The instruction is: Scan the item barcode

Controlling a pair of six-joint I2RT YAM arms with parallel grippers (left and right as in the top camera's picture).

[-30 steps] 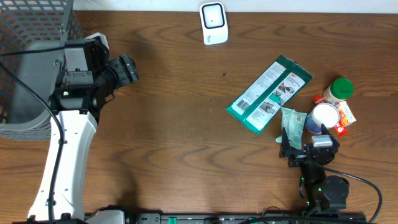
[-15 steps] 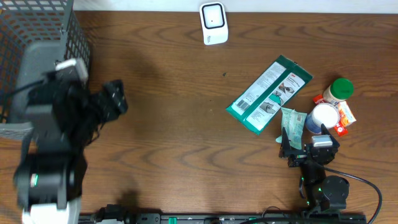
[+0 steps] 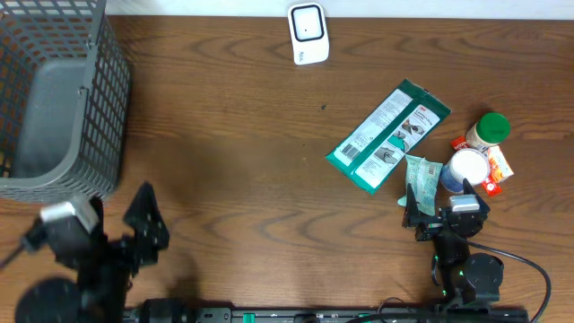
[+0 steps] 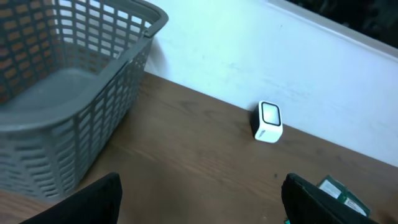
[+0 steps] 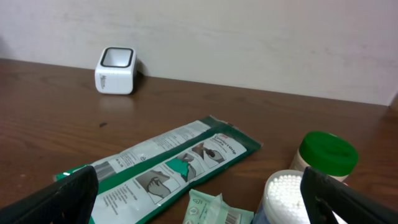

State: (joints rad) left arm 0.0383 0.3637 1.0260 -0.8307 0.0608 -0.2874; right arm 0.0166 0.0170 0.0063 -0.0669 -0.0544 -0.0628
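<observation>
Landmark: the white scanner [image 3: 308, 34] stands at the far edge of the wooden table [image 3: 233, 135], close to the pale wall, with its window turned upward.
Left arm: my left pincer [image 4: 199, 208] stands wide open with nothing between its fingers. It is well to the left of the scanner and much nearer me, high above the near part of the table, and its camera looks toward the scanner.
Right arm: my right pincer [image 3: 441, 212] is spread fully open and holds nothing. It is well to the right of the scanner and nearer me, just on my side of the group of goods.
Item: the green packet [image 3: 387, 136] lies flat and slantwise with its white printed panel up. It is to the right of the scanner, nearer me and well apart from it. Neither pincer touches it.
Neighbour 1: the small green sachet [image 3: 421, 177] lies just beside the packet's end that is farther from the scanner.
Neighbour 2: the white-capped tub [image 3: 466, 167] is just beside the sachet, farther right of the scanner.
Neighbour 3: the green-lidded jar [image 3: 491, 129] stands upright near the tub, farthest right of the scanner.
Neighbour 4: the red-and-orange pack [image 3: 499, 169] is partly hidden by the tub, and I cannot tell what it is.
Container: the grey mesh basket [image 3: 106, 108] stands far left of the scanner.
</observation>
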